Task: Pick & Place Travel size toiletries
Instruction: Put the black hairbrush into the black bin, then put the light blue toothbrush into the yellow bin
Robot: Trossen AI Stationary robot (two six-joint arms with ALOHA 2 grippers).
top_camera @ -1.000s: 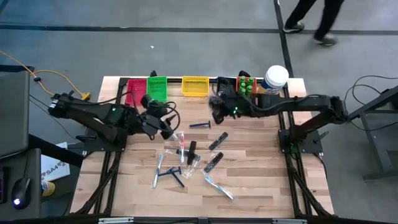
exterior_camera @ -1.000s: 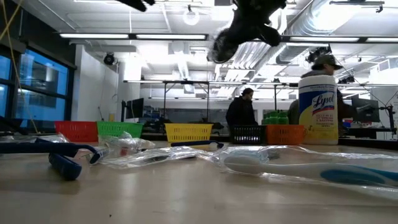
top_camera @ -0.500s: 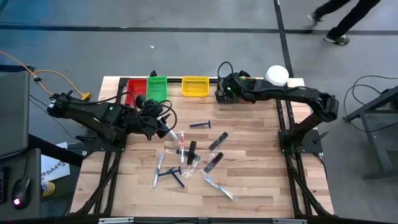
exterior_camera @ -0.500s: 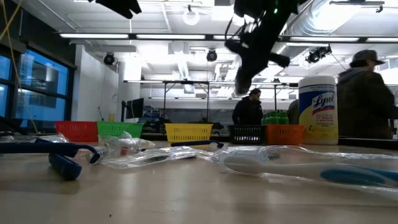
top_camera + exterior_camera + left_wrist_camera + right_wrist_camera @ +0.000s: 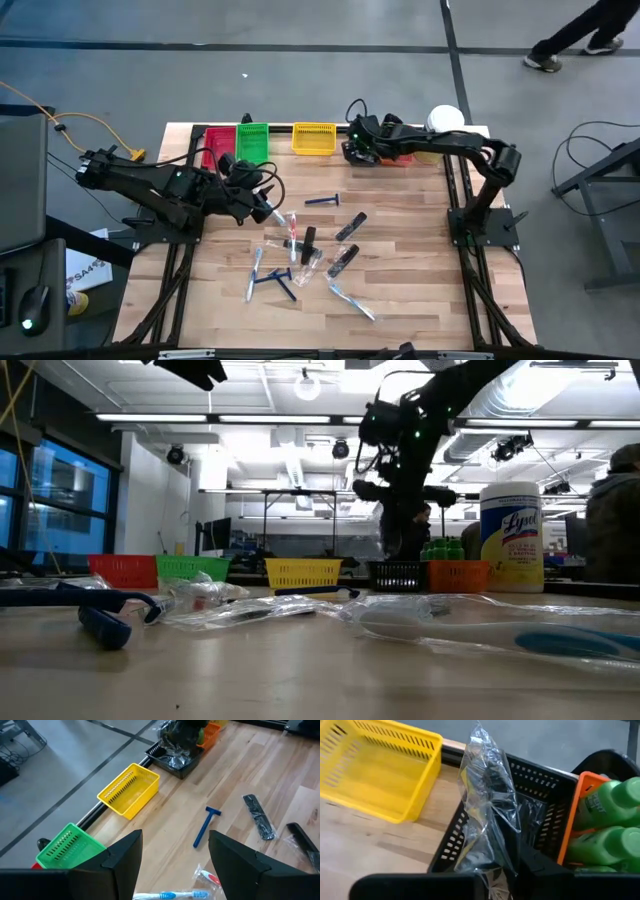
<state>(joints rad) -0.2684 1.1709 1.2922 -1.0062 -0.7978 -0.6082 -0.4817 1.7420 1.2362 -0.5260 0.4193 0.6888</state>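
Two tools: right tool [image 5: 497, 870] pinching clear-wrapped packet [image 5: 487, 805] over black bin [image 5: 540, 825]; left tool [image 5: 172, 855] spread.

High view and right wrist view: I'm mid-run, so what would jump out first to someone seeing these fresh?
The right gripper, at the table's back edge, holds a crinkly clear-wrapped packet above the black bin, between the yellow bin and the orange bin of green bottles. Mid-table lies a scatter of razors and wrapped toiletries; the left gripper waits open beside it.
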